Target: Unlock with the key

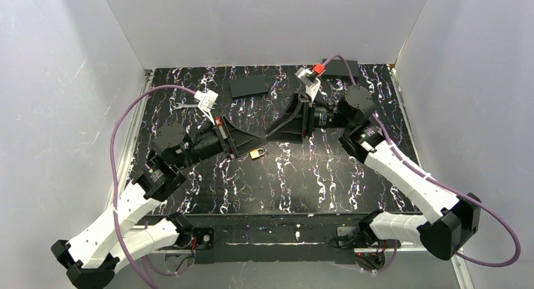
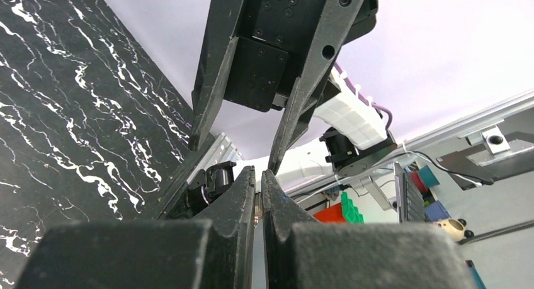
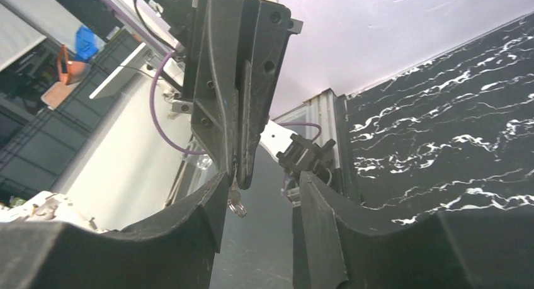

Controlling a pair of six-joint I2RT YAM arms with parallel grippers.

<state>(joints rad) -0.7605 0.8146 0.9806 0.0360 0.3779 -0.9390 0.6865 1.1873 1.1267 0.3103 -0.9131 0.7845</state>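
Left pincer [image 2: 258, 175] is pinched shut, seemingly on the key [image 3: 236, 203]. Right pincer [image 3: 262, 177] gapes around it; it should close squarely before the left lets go.

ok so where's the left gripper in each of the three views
Top external: the left gripper is at centre, tip to tip with the right gripper, just above the padlock in the picture.
Left wrist: the left gripper fills the bottom centre, shut.
Right wrist: the left gripper hangs from top centre, with a silvery bit, likely the key, at its tip.
Shared landmark: the black marbled table.
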